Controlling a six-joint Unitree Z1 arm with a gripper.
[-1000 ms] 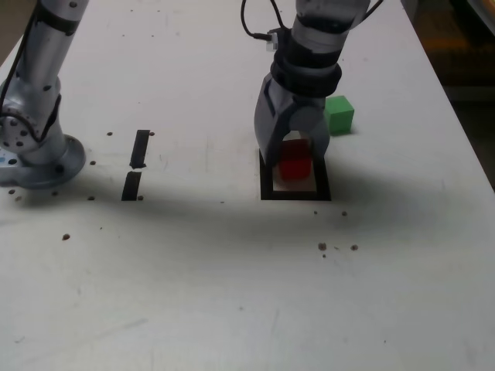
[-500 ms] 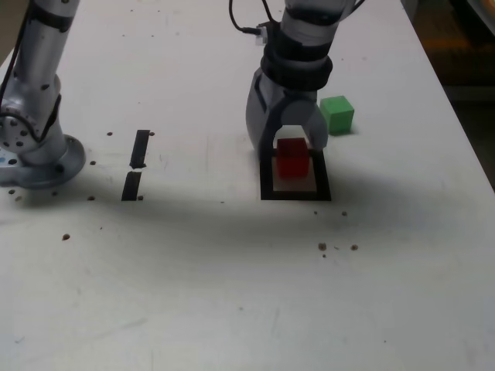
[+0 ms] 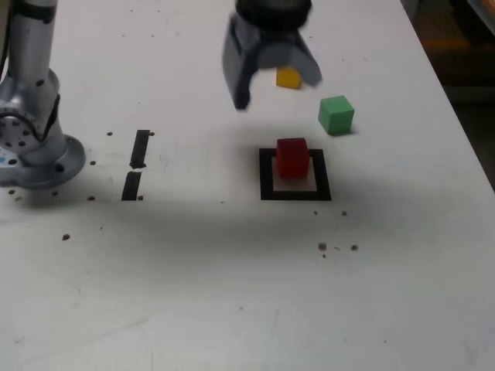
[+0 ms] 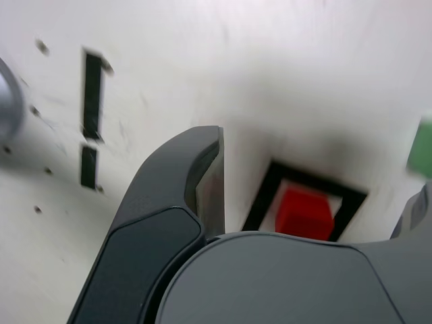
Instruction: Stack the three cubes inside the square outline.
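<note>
Withdrawn from the square outline (image 3: 267,192): my gripper (image 3: 280,90), jaws spread, empty. Red cube (image 3: 292,158): inside it. Green cube (image 3: 336,115), yellow cube (image 3: 288,77): outside. Advised: centre squarely over the next cube before descending.

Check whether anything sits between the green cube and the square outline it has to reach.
Nothing visible stands between the green cube and the black square outline; the red cube already occupies the inside.

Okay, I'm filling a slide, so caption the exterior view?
Open pincer above the table, red cube inside the black square, green cube outside it.
</note>
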